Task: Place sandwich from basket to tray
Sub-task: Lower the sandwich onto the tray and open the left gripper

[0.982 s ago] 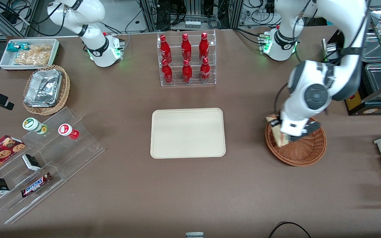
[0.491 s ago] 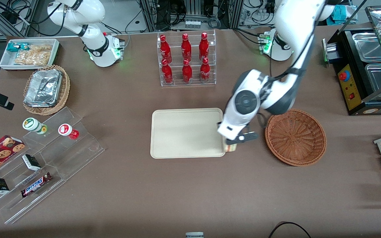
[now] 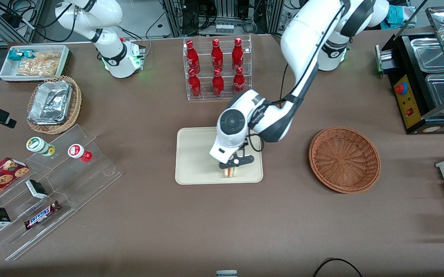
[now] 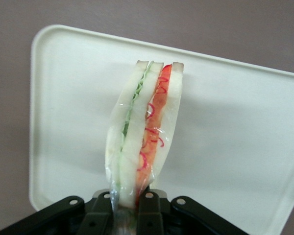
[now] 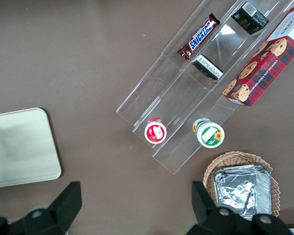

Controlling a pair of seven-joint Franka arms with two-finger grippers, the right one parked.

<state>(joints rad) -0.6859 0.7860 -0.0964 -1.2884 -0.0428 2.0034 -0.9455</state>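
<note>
While your front camera shows only a sliver of the sandwich (image 3: 230, 172) under the end effector (image 3: 232, 164) at centre frame, the wrist camera shows it pinched by its wrapped edge, over the tray (image 3: 195, 154). The basket (image 3: 344, 159) sits at centre right on the counter (image 3: 283, 215); a bottle rack (image 3: 218, 69) stands above the tray.

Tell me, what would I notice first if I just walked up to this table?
Probably the gripper shut on a wrapped sandwich, holding it over the cream tray. Next, the red bottles in their clear rack, farther from the camera than the tray, and the empty brown basket beside the tray.
</note>
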